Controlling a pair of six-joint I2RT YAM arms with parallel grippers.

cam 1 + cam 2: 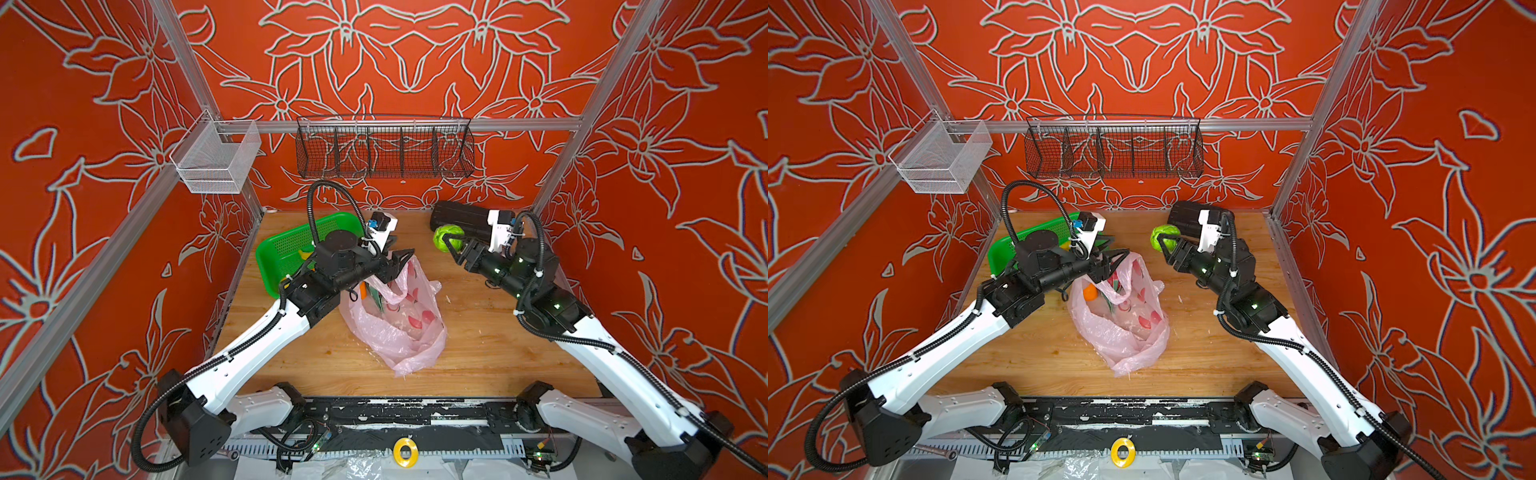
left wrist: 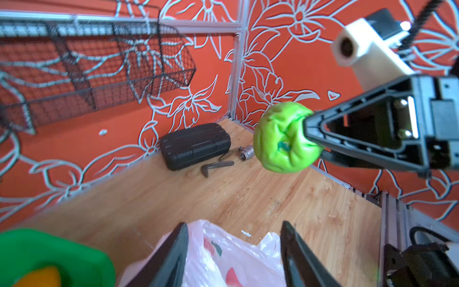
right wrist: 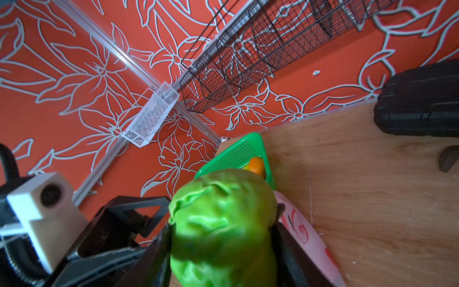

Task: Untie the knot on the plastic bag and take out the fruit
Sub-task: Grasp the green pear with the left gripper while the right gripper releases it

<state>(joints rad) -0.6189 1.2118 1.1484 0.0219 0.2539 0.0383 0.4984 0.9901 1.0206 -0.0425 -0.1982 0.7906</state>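
The pale pink plastic bag (image 1: 399,328) (image 1: 1121,324) lies crumpled mid-table, its mouth loose and gaping toward the back. No knot shows in any view. An orange fruit (image 1: 1090,292) sits inside near the mouth. My left gripper (image 1: 400,258) (image 2: 234,223) hovers over the bag's far rim, open, with pink film (image 2: 223,251) lying between its fingers. My right gripper (image 1: 452,244) (image 3: 221,228) is shut on a wrinkled green fruit (image 1: 445,237) (image 2: 285,138) (image 3: 223,223), held above the table to the right of the bag.
A green perforated basket (image 1: 286,245) (image 3: 238,152) at the back left holds an orange piece (image 3: 257,166). A black case (image 1: 461,217) and small metal tools (image 2: 218,165) lie at the back right. A black wire basket (image 1: 384,149) and a white mesh basket (image 1: 216,160) hang on the walls.
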